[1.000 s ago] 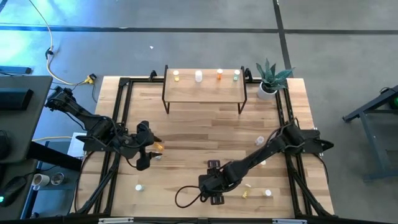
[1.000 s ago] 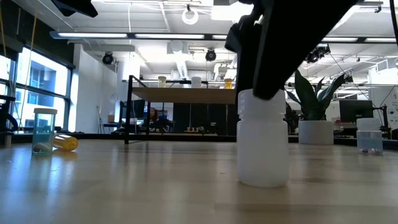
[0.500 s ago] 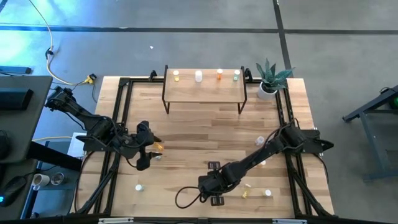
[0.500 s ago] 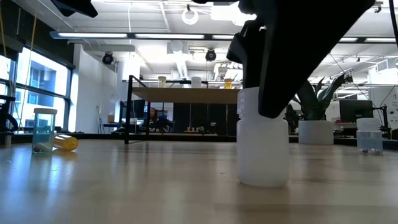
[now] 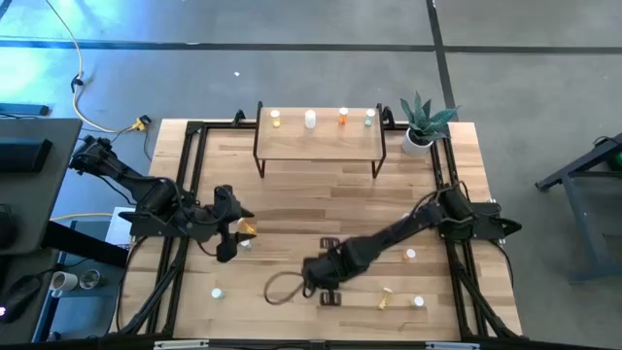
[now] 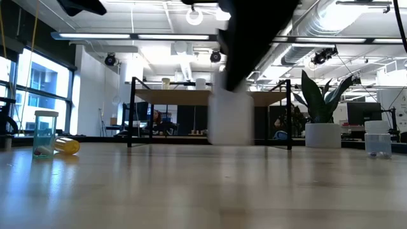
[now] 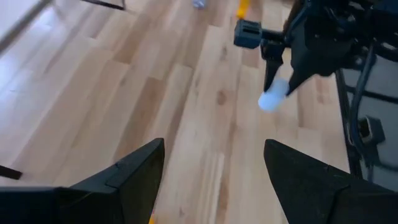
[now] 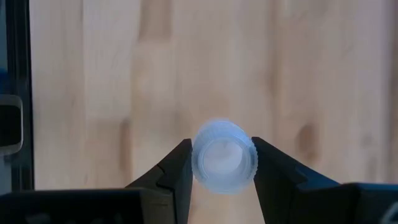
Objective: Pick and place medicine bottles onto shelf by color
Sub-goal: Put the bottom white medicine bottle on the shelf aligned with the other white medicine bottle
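My right claw (image 8: 222, 163) clamps one white bottle (image 8: 224, 155); four bottles (image 5: 310, 119) stand on the shelf (image 5: 318, 144) at twelve o'clock.

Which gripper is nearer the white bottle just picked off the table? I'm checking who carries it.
Right. The right gripper has its fingers clamped on the white bottle. The left gripper hangs open, well off to its left across the table.

Shelf (image 5: 318, 144): at table's (image 5: 292, 199) far edge, four medicine bottles (image 5: 310, 119) in a row on top. Potted plant (image 5: 422, 124): right of shelf. Loose bottles (image 5: 419, 301): near right corner. Left gripper (image 5: 233, 236): left of centre.
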You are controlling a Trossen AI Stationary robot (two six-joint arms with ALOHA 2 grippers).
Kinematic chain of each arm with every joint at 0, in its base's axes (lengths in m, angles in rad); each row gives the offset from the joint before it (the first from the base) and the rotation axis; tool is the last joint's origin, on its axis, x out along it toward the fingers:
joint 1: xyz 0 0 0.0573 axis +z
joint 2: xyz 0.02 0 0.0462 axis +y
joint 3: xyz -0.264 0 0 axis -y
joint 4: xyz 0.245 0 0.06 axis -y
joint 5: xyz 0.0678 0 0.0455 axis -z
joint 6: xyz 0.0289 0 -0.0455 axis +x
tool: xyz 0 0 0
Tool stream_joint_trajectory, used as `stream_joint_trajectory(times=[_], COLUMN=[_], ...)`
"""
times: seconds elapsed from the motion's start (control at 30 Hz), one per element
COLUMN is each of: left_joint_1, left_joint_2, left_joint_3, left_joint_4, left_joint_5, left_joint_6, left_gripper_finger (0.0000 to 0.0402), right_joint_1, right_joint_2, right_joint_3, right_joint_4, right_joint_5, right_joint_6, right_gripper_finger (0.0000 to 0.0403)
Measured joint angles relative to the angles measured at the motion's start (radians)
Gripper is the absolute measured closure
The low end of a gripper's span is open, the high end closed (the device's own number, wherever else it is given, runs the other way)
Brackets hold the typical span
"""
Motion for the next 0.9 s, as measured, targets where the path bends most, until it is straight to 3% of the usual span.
stream_joint_trajectory(times=[0.4, 0.9], left_joint_1=[0.108, 0.281], left_joint_2=[-0.097, -0.121], left_joint_3=[0.0, 0.0], left_joint_4=[-0.005, -0.004], left_joint_5=[-0.091, -0.23], left_joint_6=[0.085, 0.207], left_gripper_finger=[0.0135, 0.0135], right_joint_1=[-0.238, -0.563], right_joint_2=[-0.128, -0.142], right_joint_3=[0.08, 0.416], right_joint_4=[-0.026, -0.122], right_joint_5=[0.016, 0.068], right_joint_6=[-0.048, -0.298], right_gripper_finger=[0.0283, 0.0281])
